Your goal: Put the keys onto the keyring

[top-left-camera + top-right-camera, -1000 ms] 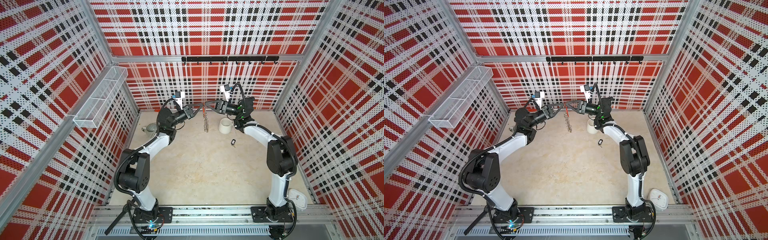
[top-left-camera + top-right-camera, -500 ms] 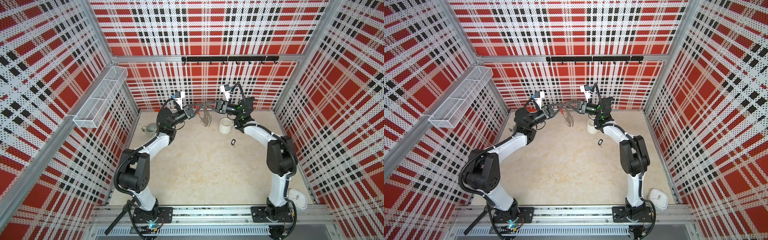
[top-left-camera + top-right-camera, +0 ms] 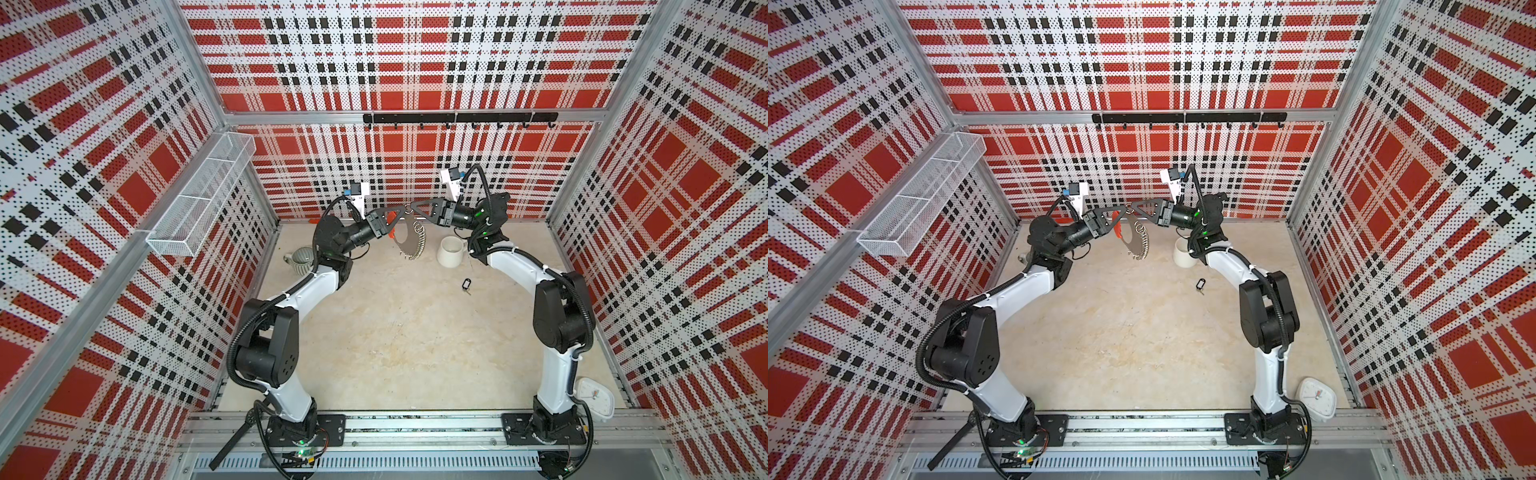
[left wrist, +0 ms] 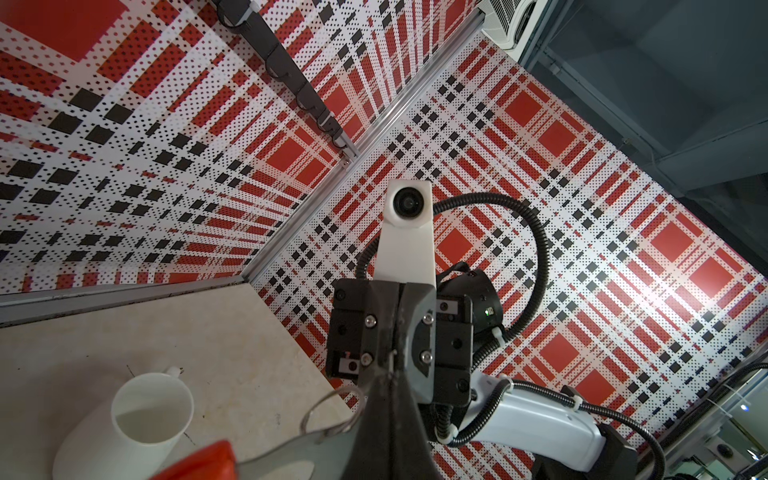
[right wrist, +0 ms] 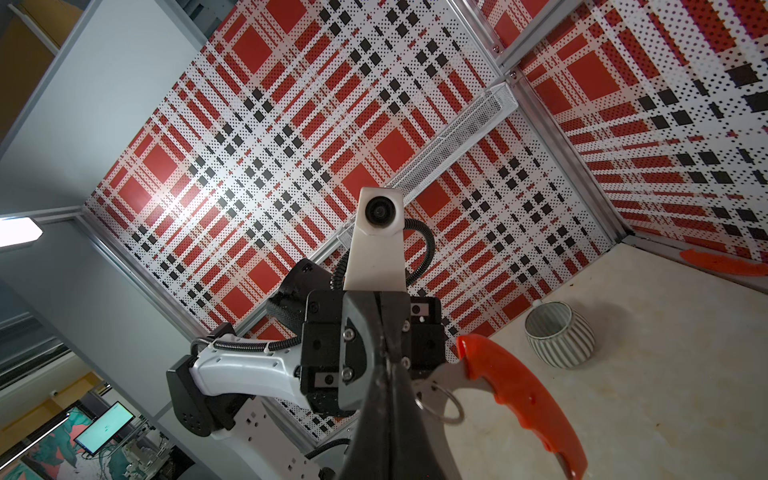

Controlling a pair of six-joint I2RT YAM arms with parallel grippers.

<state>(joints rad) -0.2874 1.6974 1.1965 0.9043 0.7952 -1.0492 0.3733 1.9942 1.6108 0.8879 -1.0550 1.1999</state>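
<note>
The keys (image 3: 466,284), a small black tag with a bit of silvery metal on it, lie flat on the worktop (image 3: 395,332) toward its right edge. They sit just in front of the white mug (image 3: 451,251) and well apart from both my grippers.

The keyring (image 3: 409,241) is not on the worktop. It hangs in the air above the back edge, near the middle, between my two arms. Its grey hoop tilts downward, with the fringe of small wire rings (image 3: 1142,243) along its lower rim and the red-orange section (image 3: 1117,226) on the side facing my left arm.

My left gripper (image 3: 402,210) is clamped on the top of the hoop, right beside the red-orange section. My right gripper (image 3: 412,207) comes in from the opposite side. Its tip almost touches the left one and its jaws are pressed together.

From my right wrist camera the grey metal comes out from between my right fingers, and one wire ring (image 5: 444,405) hangs just beside them. So I seem to be pinching the hoop's upper edge, though the contact itself is hidden and I may have only a ring.

A ribbed grey cup (image 3: 302,260) stands near the back left corner, and a white clock (image 3: 1316,395) lies at the front right corner.
</note>
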